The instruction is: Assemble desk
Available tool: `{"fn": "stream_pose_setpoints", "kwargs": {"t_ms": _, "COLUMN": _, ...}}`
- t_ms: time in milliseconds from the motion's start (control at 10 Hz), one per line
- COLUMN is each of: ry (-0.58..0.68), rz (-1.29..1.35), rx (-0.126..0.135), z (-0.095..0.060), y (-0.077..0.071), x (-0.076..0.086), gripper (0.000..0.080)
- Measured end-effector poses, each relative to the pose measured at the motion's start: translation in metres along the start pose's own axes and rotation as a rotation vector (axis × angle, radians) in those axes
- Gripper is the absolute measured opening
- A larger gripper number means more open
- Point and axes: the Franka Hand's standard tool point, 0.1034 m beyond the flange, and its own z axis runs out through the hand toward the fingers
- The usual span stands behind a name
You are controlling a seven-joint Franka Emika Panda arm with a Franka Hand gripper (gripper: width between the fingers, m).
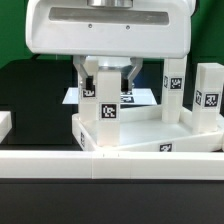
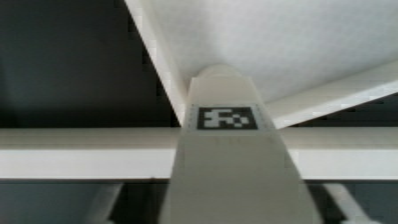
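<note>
The white tabletop [image 1: 150, 130] lies in the middle of the table with its rim up. Two tagged legs [image 1: 175, 92] [image 1: 210, 95] stand upright on its side toward the exterior view's right. A third tagged leg [image 1: 107, 108] stands at its near corner toward the exterior view's left. My gripper [image 1: 109, 90] hangs straight over this leg, one finger on each side. In the wrist view the leg [image 2: 228, 160] fills the middle, against the tabletop's corner [image 2: 267, 40]. A dark gap shows between the leg and each of my fingers [image 2: 114, 200]. Whether the leg sits in a socket is hidden.
A long white rail [image 1: 60, 160] runs across the front of the table, just before the tabletop; in the wrist view the rail [image 2: 71, 163] crosses behind the leg. The marker board [image 1: 135, 97] lies behind the gripper. A white block [image 1: 5, 125] sits at the exterior view's left edge.
</note>
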Motion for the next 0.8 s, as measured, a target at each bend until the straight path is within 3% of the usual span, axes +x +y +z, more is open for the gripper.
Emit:
{"fn": "stream_pose_setpoints", "kwargs": {"t_ms": 300, "ry": 0.0, "rz": 0.034, "rx": 0.001, "z": 0.0, "y": 0.0001, "x": 0.0, "gripper": 0.0288}}
{"fn": "stream_pose_setpoints", "kwargs": {"t_ms": 600, "ry": 0.0, "rz": 0.302, "rx": 0.023, "z": 0.0007, "y": 0.0047, "x": -0.0008, "gripper": 0.0288}}
{"fn": "stream_pose_setpoints", "kwargs": {"t_ms": 800, "ry": 0.0, "rz": 0.449, "rx": 0.024, "z": 0.0006, "y": 0.0055, "x": -0.001, "gripper": 0.0289}}
